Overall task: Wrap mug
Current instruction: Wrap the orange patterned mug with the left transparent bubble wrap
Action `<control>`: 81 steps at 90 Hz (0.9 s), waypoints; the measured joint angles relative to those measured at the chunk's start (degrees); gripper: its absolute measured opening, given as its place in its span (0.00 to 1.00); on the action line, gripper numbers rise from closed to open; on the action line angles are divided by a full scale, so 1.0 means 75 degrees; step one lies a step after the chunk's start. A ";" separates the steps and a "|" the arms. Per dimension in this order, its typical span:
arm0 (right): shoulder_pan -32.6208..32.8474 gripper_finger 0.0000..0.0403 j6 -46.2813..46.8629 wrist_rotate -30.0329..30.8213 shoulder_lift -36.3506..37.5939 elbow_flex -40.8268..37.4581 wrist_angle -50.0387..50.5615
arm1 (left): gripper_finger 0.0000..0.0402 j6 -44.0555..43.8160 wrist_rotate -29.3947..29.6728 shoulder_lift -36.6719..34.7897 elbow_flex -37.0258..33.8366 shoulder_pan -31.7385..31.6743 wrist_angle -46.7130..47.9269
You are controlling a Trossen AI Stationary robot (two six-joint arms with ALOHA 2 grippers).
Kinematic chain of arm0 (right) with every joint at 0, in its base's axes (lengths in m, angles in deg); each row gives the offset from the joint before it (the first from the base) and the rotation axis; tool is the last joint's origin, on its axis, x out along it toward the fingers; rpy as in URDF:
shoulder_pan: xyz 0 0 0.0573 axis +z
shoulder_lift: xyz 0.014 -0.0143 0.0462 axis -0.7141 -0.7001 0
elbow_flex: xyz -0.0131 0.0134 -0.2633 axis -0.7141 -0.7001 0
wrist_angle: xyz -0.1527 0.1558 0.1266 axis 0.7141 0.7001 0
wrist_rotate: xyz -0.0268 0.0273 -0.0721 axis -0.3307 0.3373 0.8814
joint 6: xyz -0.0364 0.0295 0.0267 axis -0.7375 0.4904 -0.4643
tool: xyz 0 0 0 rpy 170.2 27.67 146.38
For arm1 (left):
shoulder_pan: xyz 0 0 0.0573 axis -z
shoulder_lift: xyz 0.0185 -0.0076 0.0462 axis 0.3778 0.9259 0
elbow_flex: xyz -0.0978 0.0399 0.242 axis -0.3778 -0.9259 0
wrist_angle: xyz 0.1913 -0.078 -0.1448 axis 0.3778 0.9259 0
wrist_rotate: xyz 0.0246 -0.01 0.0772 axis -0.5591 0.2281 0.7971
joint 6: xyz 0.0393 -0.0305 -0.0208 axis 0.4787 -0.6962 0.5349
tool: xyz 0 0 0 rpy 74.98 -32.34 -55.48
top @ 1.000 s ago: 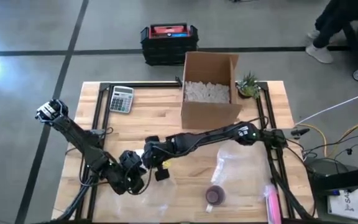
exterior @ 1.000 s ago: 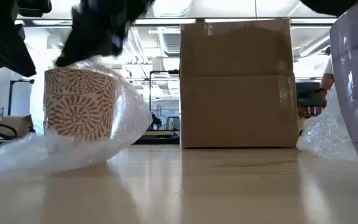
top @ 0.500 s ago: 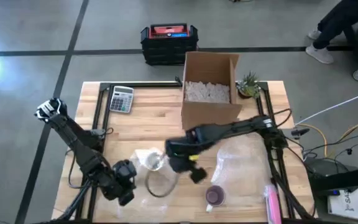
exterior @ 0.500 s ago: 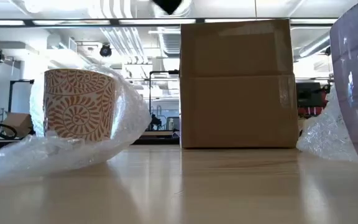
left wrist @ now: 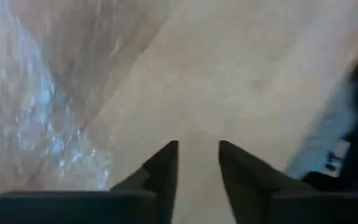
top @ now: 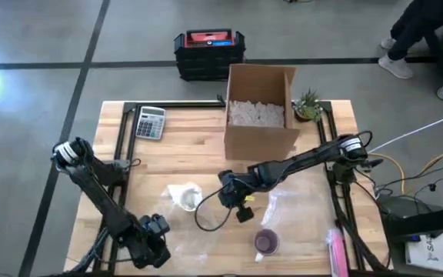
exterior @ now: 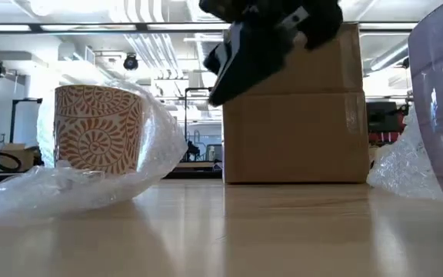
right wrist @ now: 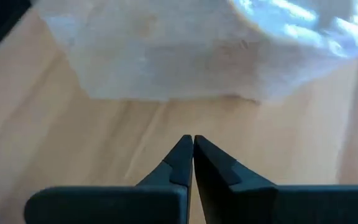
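Note:
An orange-patterned mug stands upright on a sheet of bubble wrap that curls up round its right side; the high view shows mug and wrap at the table's centre-left. My right gripper hangs shut just right of it, above the table, fingertips together and pointing at the wrap. It shows in the low view before the box. My left gripper is open near the front-left edge, over bare wood beside the wrap's edge.
A purple mug stands near the front edge, with a second bubble wrap sheet behind it. A cardboard box with packing fill stands at the back, a calculator to its left and a small plant to its right. A pink object lies front right.
Both grippers have drawn away from the wrapped mug, where they stood together a second ago. My right gripper went toward the table's right. My left gripper went toward the near edge. The mug and its wrap stay in place.

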 joint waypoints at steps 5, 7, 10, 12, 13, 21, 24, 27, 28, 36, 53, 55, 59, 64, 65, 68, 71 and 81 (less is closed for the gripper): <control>-0.0059 0.00 -0.0039 0.0009 -0.0111 -0.0065 -0.0140 | 0.41 -0.0106 -0.0340 0.0275 0.0000 -0.0033 -0.0013; -0.0092 0.00 -0.0039 0.0023 -0.0159 -0.0070 -0.0146 | 0.44 -0.0112 -0.0409 0.0371 0.0000 -0.0047 -0.0005; -0.0135 0.00 -0.0033 0.0044 -0.0232 -0.0084 -0.0125 | 0.46 -0.0112 -0.0481 0.0467 0.0024 -0.0086 -0.0053; -0.0162 0.00 0.0000 0.0048 -0.0281 -0.0088 -0.0124 | 0.47 -0.0112 -0.0536 0.0556 0.0028 -0.0099 -0.0099; -0.0168 0.00 0.0030 0.0052 -0.0300 -0.0088 -0.0140 | 0.47 -0.0112 -0.0559 0.0598 0.0034 -0.0099 -0.0109; -0.0197 0.00 0.0197 0.0053 -0.0504 -0.0042 -0.0302 | 0.41 0.0022 -0.0693 0.0763 0.0084 -0.0119 -0.0209; -0.0205 0.00 0.0277 0.0034 -0.0576 -0.0036 -0.0330 | 0.35 0.0044 -0.0693 0.0761 0.0193 -0.0116 -0.0101; -0.0204 0.00 0.0343 0.0013 -0.0678 -0.0036 -0.0350 | 0.28 0.0045 -0.0687 0.0718 0.0310 -0.0116 0.0074; -0.0203 0.00 0.0372 0.0007 -0.0715 -0.0036 -0.0370 | 0.25 0.0045 -0.0687 0.0712 0.0351 -0.0115 0.0151; -0.0174 0.00 0.0507 0.0022 -0.0896 -0.0036 -0.0626 | 0.06 -0.0009 -0.0464 0.0574 0.0814 -0.0080 0.1120; -0.0029 0.00 0.0547 0.0005 -0.1126 -0.0021 -0.1357 | 0.02 0.0058 0.1959 0.0087 0.2094 0.0043 0.2683; -0.0020 0.00 0.0545 -0.0012 -0.1142 -0.0021 -0.1439 | 0.01 0.0148 0.2265 0.0062 0.2228 0.0031 0.2792; -0.0012 0.00 0.0550 0.0008 -0.1152 -0.0021 -0.1527 | 0.01 0.0308 0.2861 0.0015 0.2497 0.0000 0.2950; -0.0008 0.00 0.0555 0.0022 -0.1152 -0.0021 -0.1607 | 0.01 0.0525 0.3337 -0.0043 0.2777 -0.0050 0.3194; -0.0008 0.00 0.0557 0.0022 -0.1152 -0.0021 -0.1622 | 0.01 0.0584 0.3395 -0.0049 0.2831 -0.0060 0.3242; -0.0010 0.00 0.0568 0.0022 -0.1152 -0.0018 -0.1654 | 0.01 0.0735 0.3493 -0.0048 0.2969 -0.0080 0.3407; -0.0010 0.00 0.0590 0.0024 -0.1152 -0.0012 -0.1651 | 0.01 0.0852 0.3513 -0.0041 0.3059 -0.0145 0.3527; -0.0008 0.00 0.0669 0.0019 -0.1152 -0.0012 -0.1622 | 0.01 0.0891 0.3146 -0.0039 0.3088 -0.0278 0.3390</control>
